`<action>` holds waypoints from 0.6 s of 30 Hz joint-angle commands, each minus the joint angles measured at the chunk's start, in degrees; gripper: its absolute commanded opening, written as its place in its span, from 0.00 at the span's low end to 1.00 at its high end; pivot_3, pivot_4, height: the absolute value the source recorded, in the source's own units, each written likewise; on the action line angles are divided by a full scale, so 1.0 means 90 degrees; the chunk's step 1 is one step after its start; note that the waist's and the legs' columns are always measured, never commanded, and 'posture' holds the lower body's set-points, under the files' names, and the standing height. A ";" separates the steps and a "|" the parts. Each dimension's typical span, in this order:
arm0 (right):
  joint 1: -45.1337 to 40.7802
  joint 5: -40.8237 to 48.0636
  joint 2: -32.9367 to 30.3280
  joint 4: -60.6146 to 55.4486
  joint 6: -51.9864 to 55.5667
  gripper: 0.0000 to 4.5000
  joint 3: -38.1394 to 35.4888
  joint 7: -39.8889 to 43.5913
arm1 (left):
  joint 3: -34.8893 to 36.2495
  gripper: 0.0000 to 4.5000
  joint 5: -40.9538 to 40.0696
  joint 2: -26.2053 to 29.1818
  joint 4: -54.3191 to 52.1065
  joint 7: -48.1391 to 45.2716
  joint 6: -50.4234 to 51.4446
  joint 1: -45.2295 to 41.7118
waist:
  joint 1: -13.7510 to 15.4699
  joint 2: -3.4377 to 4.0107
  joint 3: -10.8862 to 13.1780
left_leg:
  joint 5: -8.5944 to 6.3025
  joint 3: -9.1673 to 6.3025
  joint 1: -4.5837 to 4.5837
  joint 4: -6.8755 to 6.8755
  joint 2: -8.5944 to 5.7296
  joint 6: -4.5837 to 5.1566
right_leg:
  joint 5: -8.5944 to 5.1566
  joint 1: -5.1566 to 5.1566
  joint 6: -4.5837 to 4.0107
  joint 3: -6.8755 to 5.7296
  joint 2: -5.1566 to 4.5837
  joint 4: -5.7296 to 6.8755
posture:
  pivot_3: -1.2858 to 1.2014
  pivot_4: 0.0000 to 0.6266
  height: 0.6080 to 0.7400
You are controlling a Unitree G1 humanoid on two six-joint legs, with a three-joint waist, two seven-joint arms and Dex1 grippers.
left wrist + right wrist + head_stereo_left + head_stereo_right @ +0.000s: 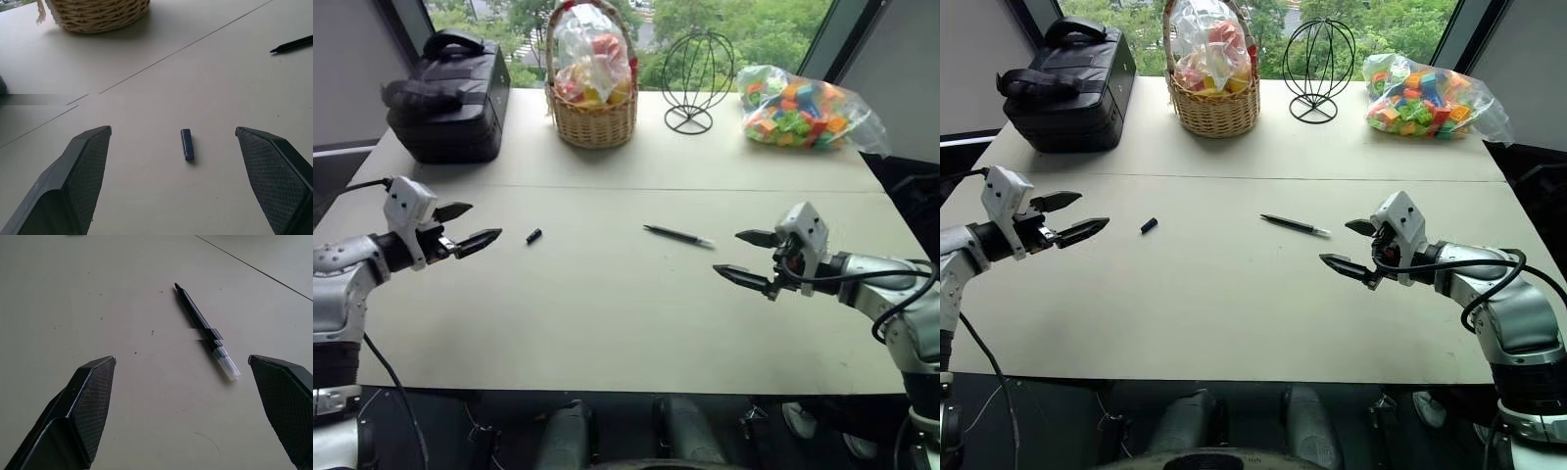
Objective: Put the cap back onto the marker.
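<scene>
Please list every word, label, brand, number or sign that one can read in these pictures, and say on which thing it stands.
None can be read.
The marker and the cap: no print visible.
The black bag, the basket and the bag of blocks: no legible label.

One small black cap (533, 236), one thin marker (677, 235), one black bag (450, 96) far left, one woven basket (592, 108), one wire ball stand (696, 78), one clear bag of colored blocks (798, 110) far right, one table (607, 323), two grippers
</scene>
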 commanded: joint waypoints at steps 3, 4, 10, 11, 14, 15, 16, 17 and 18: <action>-0.0688 -0.0579 0.0168 0.0942 -0.0887 1.00 0.0480 0.0310 | -0.0901 0.95 0.0396 -0.0077 0.0972 -0.1328 -0.0580 -0.1474 | -0.0020 0.0001 0.0001 | -0.0010 0.0005 -0.0007 0.0038 0.0006 0.0017 | 0.0000 0.0005 0.0001 -0.0001 0.0018 0.0009 | 0.52 0.24 1.00; -0.0823 -0.0674 0.0232 0.1169 -0.1049 1.00 0.0569 0.0367 | -0.1029 0.95 0.0472 -0.0134 0.1190 -0.1496 -0.0679 -0.1725 | -0.0030 0.0001 0.0001 | -0.0011 0.0010 -0.0007 0.0040 0.0005 0.0019 | 0.0000 0.0005 0.0001 0.0002 0.0018 0.0009 | 0.52 0.24 1.00; -0.1843 -0.1355 0.0854 0.2868 -0.2213 1.00 0.1107 0.0591 | -0.1465 0.95 0.0905 -0.0548 0.2295 -0.2061 -0.1315 -0.2688 | -0.0056 0.0005 0.0003 | -0.0014 0.0025 -0.0005 0.0057 0.0005 0.0026 | 0.0000 0.0000 0.0003 0.0008 0.0025 0.0032 | 0.52 0.24 1.00; -0.2043 -0.1465 0.0967 0.3193 -0.2406 1.00 0.1199 0.0662 | -0.1489 0.95 0.0944 -0.0608 0.2399 -0.2088 -0.1386 -0.2746 | -0.0059 0.0005 0.0003 | -0.0015 0.0025 -0.0002 0.0059 0.0006 0.0026 | -0.0001 -0.0001 0.0003 0.0009 0.0025 0.0040 | 0.52 0.24 1.00; -0.2591 -0.1703 0.1239 0.4085 -0.2893 1.00 0.1399 0.0951 | -0.1505 0.95 0.1013 -0.0745 0.2544 -0.2144 -0.1509 -0.2793 | -0.0058 0.0006 0.0004 | -0.0014 0.0025 -0.0003 0.0063 0.0007 0.0025 | -0.0001 -0.0005 0.0004 0.0010 0.0025 0.0051 | 0.52 0.24 1.00; -0.2760 -0.1768 0.1322 0.4371 -0.3028 1.00 0.1434 0.1022 | -0.1496 0.95 0.1027 -0.0779 0.2542 -0.2157 -0.1529 -0.2771 | -0.0056 0.0006 0.0004 | -0.0014 0.0024 -0.0004 0.0063 0.0008 0.0025 | -0.0001 -0.0007 0.0004 0.0011 0.0025 0.0058 | 0.52 0.24 1.00; -0.2960 -0.1819 0.1420 0.4706 -0.3157 1.00 0.1470 0.1123 | -0.1479 0.95 0.1030 -0.0811 0.2507 -0.2155 -0.1533 -0.2724 | -0.0056 0.0006 0.0004 | -0.0014 0.0024 -0.0005 0.0063 0.0009 0.0025 | -0.0001 -0.0008 0.0004 0.0011 0.0024 0.0059 | 0.52 0.24 1.00; -0.3141 -0.1863 0.1512 0.5024 -0.3265 1.00 0.1491 0.1206 | -0.1462 0.95 0.1026 -0.0834 0.2457 -0.2145 -0.1523 -0.2669 | -0.0056 0.0006 0.0004 | -0.0014 0.0022 -0.0005 0.0064 0.0013 0.0025 | -0.0001 -0.0008 0.0004 0.0011 0.0024 0.0061 | 0.52 0.24 1.00; -0.3293 -0.1915 0.1592 0.5305 -0.3369 1.00 0.1504 0.1266 | -0.1447 0.95 0.1020 -0.0849 0.2413 -0.2135 -0.1518 -0.2619 | -0.0056 0.0006 0.0004 | -0.0014 0.0021 -0.0005 0.0064 0.0014 0.0024 | -0.0001 -0.0008 0.0004 0.0012 0.0023 0.0063 | 0.52 0.24 1.00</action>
